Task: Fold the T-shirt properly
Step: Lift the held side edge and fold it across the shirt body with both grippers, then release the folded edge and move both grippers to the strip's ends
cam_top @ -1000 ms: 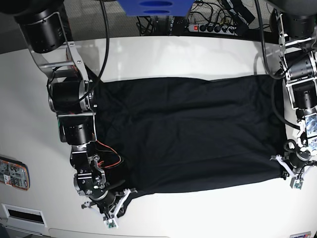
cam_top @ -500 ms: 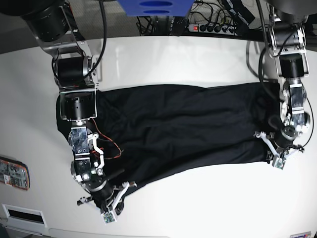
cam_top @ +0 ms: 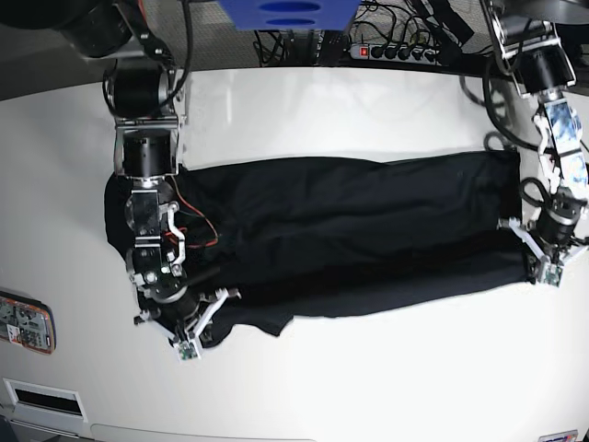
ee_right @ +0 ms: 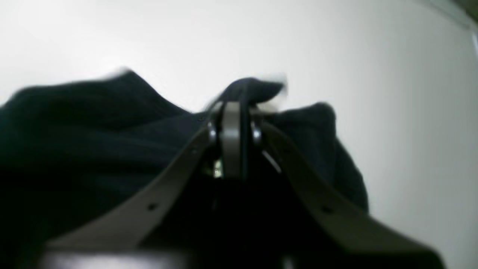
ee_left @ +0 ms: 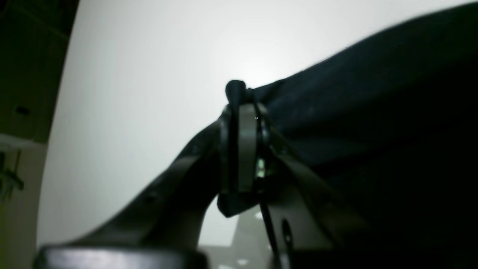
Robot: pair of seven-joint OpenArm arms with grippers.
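The black T-shirt lies across the white table as a wide band with its near edge lifted and carried back. My left gripper, on the right of the base view, is shut on the T-shirt's near right corner. The left wrist view shows its jaws pinched on black cloth. My right gripper, on the left of the base view, is shut on the near left corner. The right wrist view shows its jaws closed on bunched cloth. No white label shows.
A small orange and grey device lies at the table's left edge. A power strip and cables lie behind the table's far edge, with a blue object at the top. Bare table stretches in front of the shirt.
Both grippers have moved toward the far side of the table, dragging the shirt's near edge with them. The cloth band is now narrower front to back.
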